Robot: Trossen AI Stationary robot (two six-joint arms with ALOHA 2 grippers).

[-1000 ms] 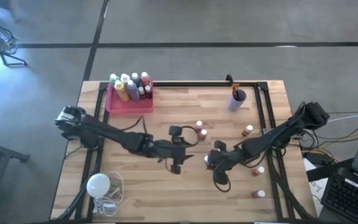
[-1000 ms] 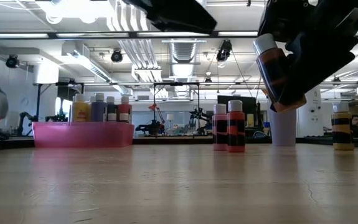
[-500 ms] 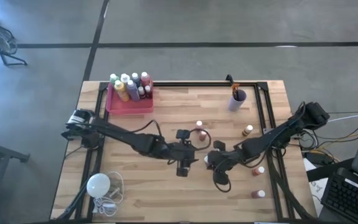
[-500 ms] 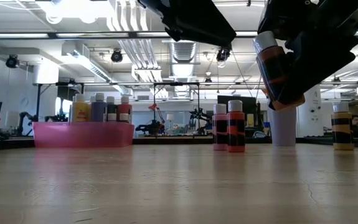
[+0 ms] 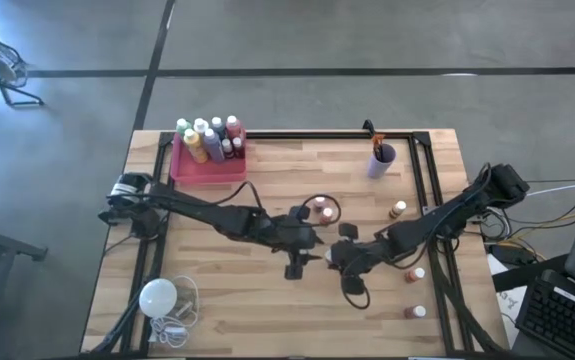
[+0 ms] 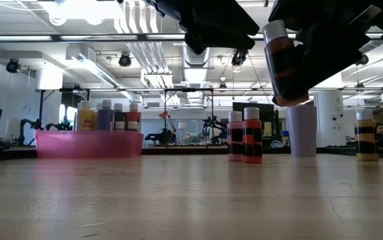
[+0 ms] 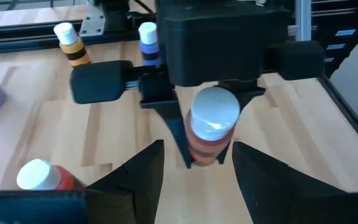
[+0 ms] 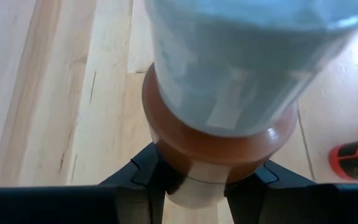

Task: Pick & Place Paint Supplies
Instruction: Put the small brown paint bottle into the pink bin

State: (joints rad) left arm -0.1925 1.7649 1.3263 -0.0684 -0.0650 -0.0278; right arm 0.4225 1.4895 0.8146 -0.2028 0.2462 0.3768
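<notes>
My right gripper (image 6: pixel 311 63) pinching a tilted white-capped reddish-brown bottle (image 6: pixel 284 63) off the table, left gripper (image 7: pixel 194 177) spread at its nine o'clock

My right gripper (image 5: pixel 335 257) holds a reddish-brown white-capped paint bottle (image 6: pixel 284 63) above mid-table; my left gripper (image 5: pixel 312 243) faces it just beside. Pink tray (image 5: pixel 207 168) of bottles at far left; lavender cup (image 5: pixel 381 160) far right.

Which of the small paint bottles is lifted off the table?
The brown bottle clamped in the right hand, tilted above the wood. The other loose small bottles, such as the red pair, stand upright on the table.
</notes>
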